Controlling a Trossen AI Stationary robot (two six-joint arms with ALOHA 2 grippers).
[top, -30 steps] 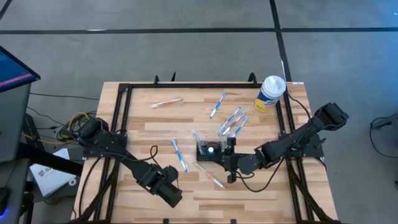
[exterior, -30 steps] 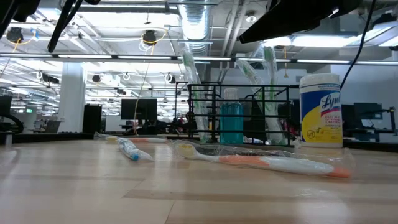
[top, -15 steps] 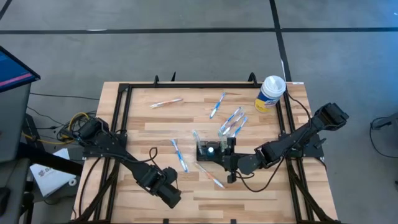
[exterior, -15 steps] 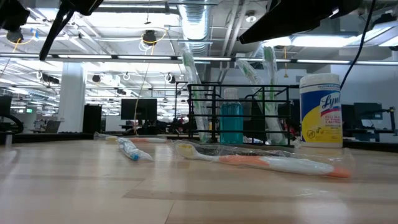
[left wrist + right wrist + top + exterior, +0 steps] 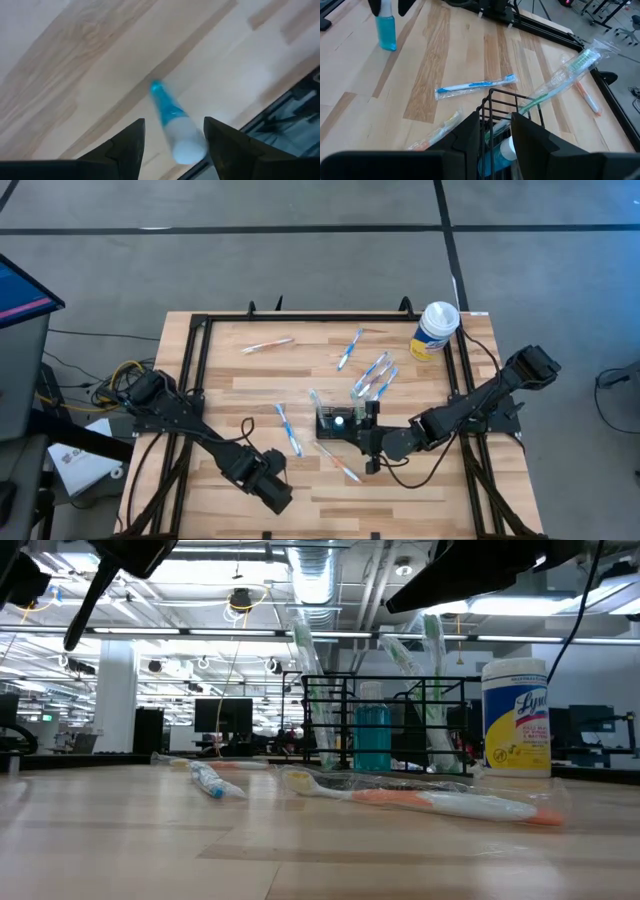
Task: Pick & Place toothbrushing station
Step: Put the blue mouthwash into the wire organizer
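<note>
The toothbrushing station is a small black wire rack standing mid-table. It holds wrapped toothbrushes and a blue bottle, as the low view also shows. My right gripper reaches toward it from the table's right and is part open above its near end. My left gripper hangs near the table's front edge, open over a blue-and-white tube. The tube also shows in the right wrist view. My left gripper has the tube's white end between its two fingers, which point down from above. The tube is upright below them, its blue end toward the table. I cannot tell whether that end touches the wood. My right gripper hovers above the station's right end. It comes slanting down from the table's right. The station stands upright with its base on the table.
Wrapped toothbrushes lie loose around the station; one orange one lies near the low camera. A white-and-yellow wipes canister stands at the far right corner. A black rail frame borders the tabletop.
My left arm has shifted a little near the table's front edge, and more of it shows at the top left of the low view. My right gripper and the station have kept still.
</note>
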